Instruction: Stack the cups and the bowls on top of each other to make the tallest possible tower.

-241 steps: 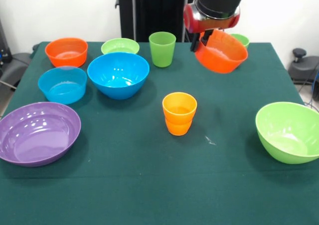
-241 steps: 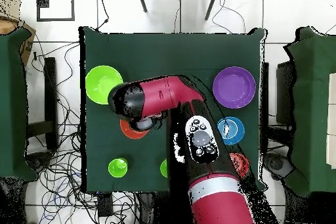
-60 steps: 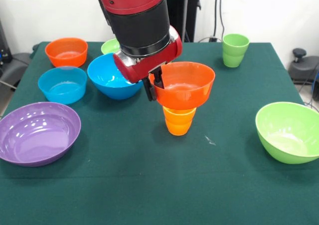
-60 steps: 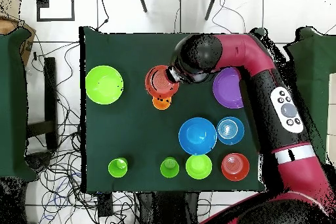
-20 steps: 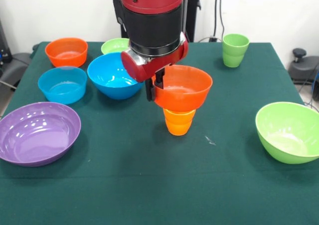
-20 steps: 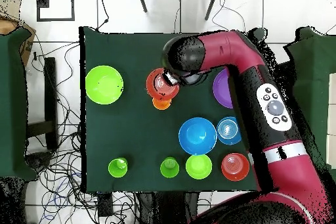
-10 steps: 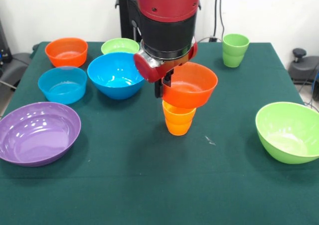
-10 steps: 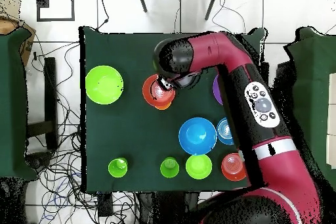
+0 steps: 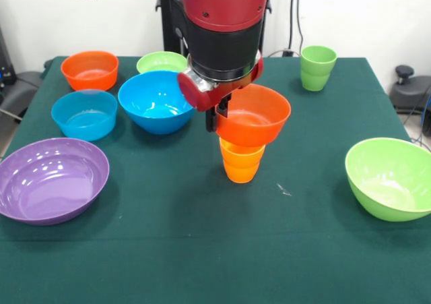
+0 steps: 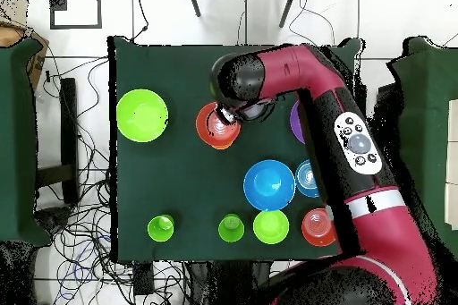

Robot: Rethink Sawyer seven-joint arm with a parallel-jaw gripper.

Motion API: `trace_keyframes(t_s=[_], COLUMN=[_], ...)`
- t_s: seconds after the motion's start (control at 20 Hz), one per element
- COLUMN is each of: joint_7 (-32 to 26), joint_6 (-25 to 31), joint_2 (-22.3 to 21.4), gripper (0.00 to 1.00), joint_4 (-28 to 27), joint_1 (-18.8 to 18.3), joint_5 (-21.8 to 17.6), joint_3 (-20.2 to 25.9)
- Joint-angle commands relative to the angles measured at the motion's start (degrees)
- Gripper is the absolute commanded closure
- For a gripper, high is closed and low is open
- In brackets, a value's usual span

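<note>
Orange bowl [image 9: 252, 123] in gripper [image 9: 217, 117] hides orange cup's [image 9: 241, 163] rim

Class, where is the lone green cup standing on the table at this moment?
In the front view, the green cup stands alone near the table's far right corner, beyond the large lime bowl.

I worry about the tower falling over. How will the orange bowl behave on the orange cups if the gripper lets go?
The orange bowl is far wider than the orange cups, so it looks top-heavy and may tip. Its glossy plastic probably slides easily. The gripper grips only one rim edge, so the bowl could rock on release.
</note>
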Motion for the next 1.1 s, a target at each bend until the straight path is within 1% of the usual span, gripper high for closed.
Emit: trace_keyframes(t_s=[0.05, 0.55, 1.1], joint_7=[-14.3, -14.08, -13.68], joint_6=[4.44, 3.63, 2.3], joint_2=[1.28, 1.76, 3.21], gripper=[1.0, 1.0, 1.0], joint_4=[0.88, 1.53, 1.45], joint_1=[0.51, 0.33, 0.36], joint_5=[-3.21, -3.77, -4.04], joint_3=[-3.94, -4.67, -4.85])
